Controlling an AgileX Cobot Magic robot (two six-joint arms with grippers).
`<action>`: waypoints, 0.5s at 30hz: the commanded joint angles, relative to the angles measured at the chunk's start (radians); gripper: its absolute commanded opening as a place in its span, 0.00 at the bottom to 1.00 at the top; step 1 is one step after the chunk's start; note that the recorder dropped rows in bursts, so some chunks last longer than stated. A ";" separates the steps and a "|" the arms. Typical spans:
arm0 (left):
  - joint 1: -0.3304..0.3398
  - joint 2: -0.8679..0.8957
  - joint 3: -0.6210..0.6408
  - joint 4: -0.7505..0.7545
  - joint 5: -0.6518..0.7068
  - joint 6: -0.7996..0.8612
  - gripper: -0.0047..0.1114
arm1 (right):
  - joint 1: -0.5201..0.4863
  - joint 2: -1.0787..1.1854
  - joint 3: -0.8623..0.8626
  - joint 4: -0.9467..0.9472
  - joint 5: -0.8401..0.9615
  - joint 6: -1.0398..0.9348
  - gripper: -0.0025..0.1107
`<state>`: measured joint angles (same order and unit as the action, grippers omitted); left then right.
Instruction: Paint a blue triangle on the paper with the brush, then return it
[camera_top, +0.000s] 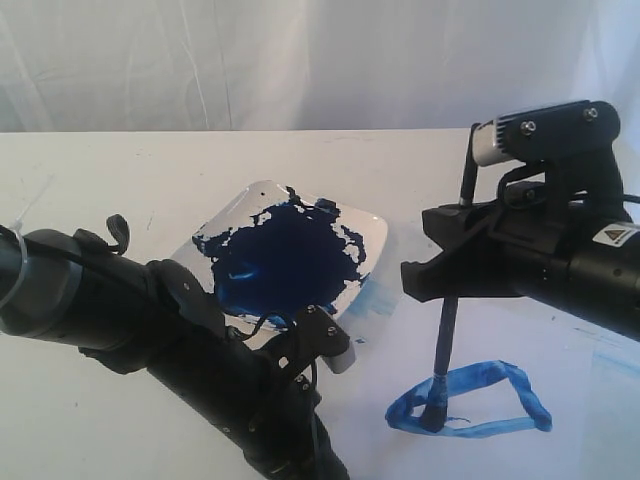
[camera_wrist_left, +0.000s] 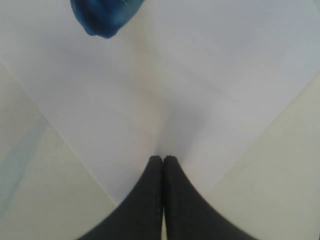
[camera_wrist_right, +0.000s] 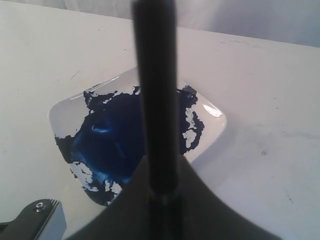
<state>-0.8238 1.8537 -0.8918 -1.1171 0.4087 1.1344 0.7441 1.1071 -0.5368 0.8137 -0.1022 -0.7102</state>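
Note:
The blue triangle (camera_top: 470, 400) lies painted on the paper (camera_top: 500, 330), right of centre. The brush (camera_top: 447, 330) stands nearly upright with its tip on the triangle's left corner. My right gripper (camera_top: 447, 290) is shut on the black handle (camera_wrist_right: 157, 100) at mid-length; in the right wrist view the fingers (camera_wrist_right: 200, 200) clamp it just at the silver band. My left gripper (camera_wrist_left: 163, 159) is shut with nothing in it, its tips resting on the paper (camera_wrist_left: 165, 75) near a corner of the sheet. A rounded blue paint patch (camera_wrist_left: 105, 17) shows at that view's edge.
The white square paint dish (camera_top: 372, 232), flooded with dark blue paint (camera_wrist_right: 115, 140), sits at table centre, left of the brush. My left arm (camera_top: 150, 320) stretches along the lower left in front of the dish. A pale blue smear (camera_top: 375, 297) marks the paper beside the dish.

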 joint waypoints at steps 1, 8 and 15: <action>-0.003 0.004 0.007 -0.002 0.010 -0.002 0.04 | 0.002 -0.038 0.005 -0.003 0.036 -0.013 0.02; -0.003 0.004 0.007 -0.002 0.010 -0.002 0.04 | -0.010 -0.058 0.005 -0.003 0.094 -0.026 0.02; -0.003 0.004 0.007 -0.002 0.010 -0.002 0.04 | -0.050 -0.058 0.005 -0.005 0.152 -0.036 0.02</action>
<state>-0.8238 1.8537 -0.8918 -1.1171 0.4087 1.1344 0.7032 1.0551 -0.5368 0.8099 0.0253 -0.7326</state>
